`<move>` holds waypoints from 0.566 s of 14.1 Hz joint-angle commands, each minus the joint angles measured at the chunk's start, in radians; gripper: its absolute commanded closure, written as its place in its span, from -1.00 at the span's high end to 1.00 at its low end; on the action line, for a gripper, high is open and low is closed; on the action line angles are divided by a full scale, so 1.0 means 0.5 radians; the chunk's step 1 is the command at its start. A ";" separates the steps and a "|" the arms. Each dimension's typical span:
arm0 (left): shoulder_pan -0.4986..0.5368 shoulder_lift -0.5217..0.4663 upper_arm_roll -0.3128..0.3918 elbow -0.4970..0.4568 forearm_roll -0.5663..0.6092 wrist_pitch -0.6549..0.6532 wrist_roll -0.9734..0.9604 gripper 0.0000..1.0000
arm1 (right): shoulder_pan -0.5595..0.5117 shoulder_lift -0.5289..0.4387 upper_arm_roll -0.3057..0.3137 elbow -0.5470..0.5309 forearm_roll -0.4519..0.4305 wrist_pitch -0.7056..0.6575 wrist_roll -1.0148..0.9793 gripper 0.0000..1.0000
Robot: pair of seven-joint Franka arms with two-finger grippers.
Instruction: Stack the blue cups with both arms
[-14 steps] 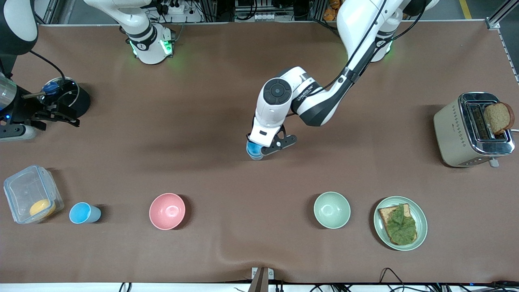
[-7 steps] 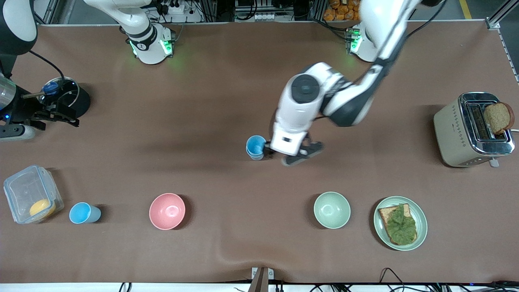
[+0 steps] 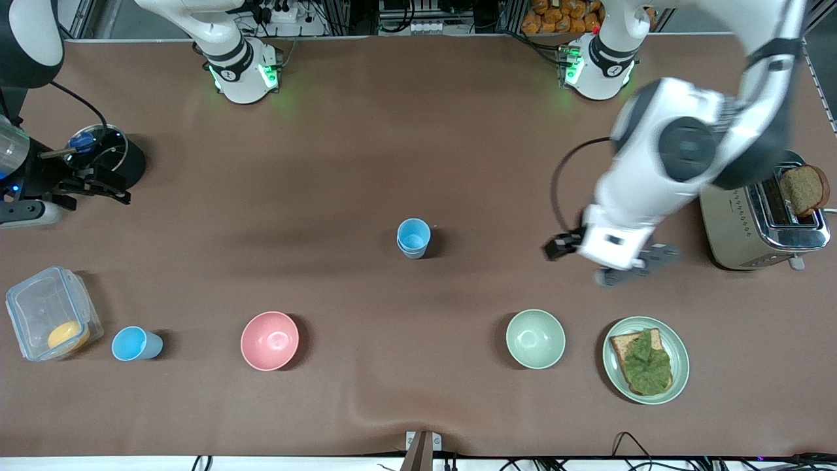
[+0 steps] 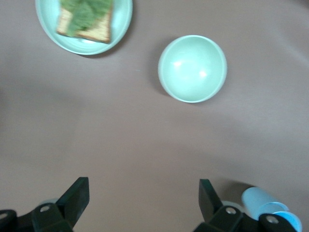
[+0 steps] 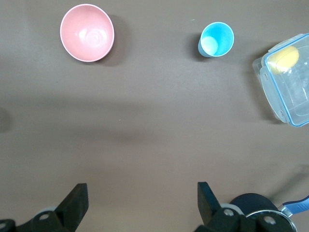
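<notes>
Two blue cups (image 3: 413, 237) stand nested in the middle of the table, the sky blue one inside the paler grey-blue one; they also show in the left wrist view (image 4: 270, 209). Another sky blue cup (image 3: 135, 344) stands beside the clear container, and shows in the right wrist view (image 5: 216, 39). My left gripper (image 3: 598, 261) is open and empty over bare table between the toaster and the green bowl, well away from the stack; its fingers (image 4: 77, 197) are wide apart. My right gripper (image 3: 104, 186) is open and empty by the black pot, waiting.
A pink bowl (image 3: 269, 340), a pale green bowl (image 3: 535, 338) and a plate with a lettuce sandwich (image 3: 646, 359) lie along the near side. A toaster with bread (image 3: 762, 209) stands at the left arm's end. A clear container (image 3: 52, 313) and black pot (image 3: 121, 157) are at the right arm's end.
My left gripper has let go of the nested cups and swung away toward the toaster. The cup stack stays put. The right arm has not moved.
</notes>
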 commanded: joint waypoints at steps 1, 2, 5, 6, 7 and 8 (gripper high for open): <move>0.079 -0.140 -0.022 -0.094 -0.059 -0.121 0.117 1.00 | 0.015 -0.052 -0.009 -0.030 0.007 -0.015 -0.025 1.00; 0.091 -0.170 -0.025 -0.133 -0.059 -0.121 0.120 1.00 | 0.022 -0.052 -0.006 -0.030 0.007 -0.015 -0.025 1.00; 0.192 -0.311 -0.025 -0.231 -0.083 -0.130 0.294 1.00 | 0.052 -0.055 -0.006 -0.024 0.007 -0.015 -0.022 1.00; 0.220 -0.348 -0.013 -0.262 -0.126 -0.148 0.380 1.00 | 0.052 -0.052 -0.006 -0.024 0.007 -0.015 -0.022 1.00; 0.220 -0.391 0.003 -0.296 -0.132 -0.167 0.460 1.00 | 0.052 -0.052 -0.006 -0.024 0.007 -0.015 -0.022 1.00; 0.217 -0.434 0.060 -0.321 -0.132 -0.185 0.534 1.00 | 0.049 -0.052 -0.006 -0.024 0.007 -0.018 -0.022 1.00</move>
